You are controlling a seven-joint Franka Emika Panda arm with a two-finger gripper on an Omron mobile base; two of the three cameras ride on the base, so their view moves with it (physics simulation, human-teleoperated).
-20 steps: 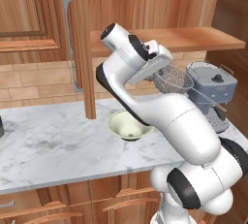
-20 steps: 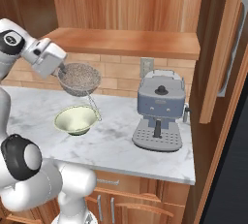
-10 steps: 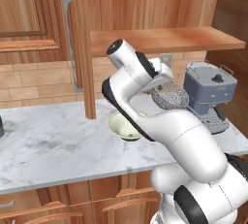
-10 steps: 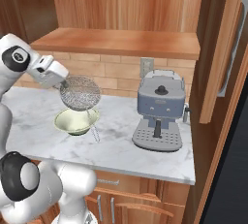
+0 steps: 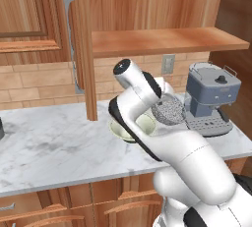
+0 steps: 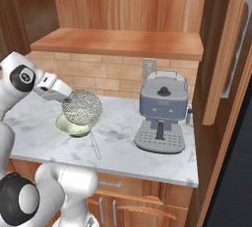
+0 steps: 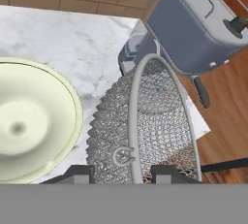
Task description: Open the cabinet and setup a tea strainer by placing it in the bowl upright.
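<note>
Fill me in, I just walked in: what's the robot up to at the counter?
The arm's pincer is shut on the tea strainer, carrying it low over the marble counter beside the bowl, not yet inside it. The cabinet stands open, its shelf bare. A grey coffee machine sits to the right.

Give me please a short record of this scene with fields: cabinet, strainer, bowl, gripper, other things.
cabinet: door open, wooden shelf bare
tea strainer: held in the air, tilted on its side, just above and beside the bowl, wire handle pointing down toward the counter
bowl: upright on the marble counter, nothing inside
gripper: shut on the tea strainer's rim
other things: grey coffee machine on the counter, beside the bowl
task state: strainer not yet in the bowl
</note>
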